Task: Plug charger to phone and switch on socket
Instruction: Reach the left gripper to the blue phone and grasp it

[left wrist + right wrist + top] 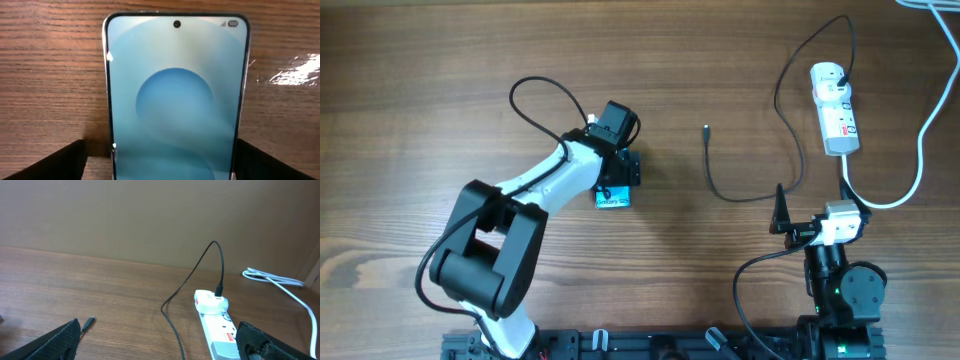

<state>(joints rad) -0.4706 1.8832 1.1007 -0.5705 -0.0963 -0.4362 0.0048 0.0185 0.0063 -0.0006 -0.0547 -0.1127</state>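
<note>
My left hand (160, 167) is spread wide astride the phone (175, 100), flat on the table (50, 75); one finger (272, 162) may touch its edge. My right hand (157, 337) gapes empty; the charger tip (90, 322) lies loose, apart from the socket (216, 314).

The turquoise-screened rectangular smartphone (175, 100) shows a small "100" badge beside signal bars at its top right corner; red markings on the white oblong power strip (835, 110) are too small to read
</note>
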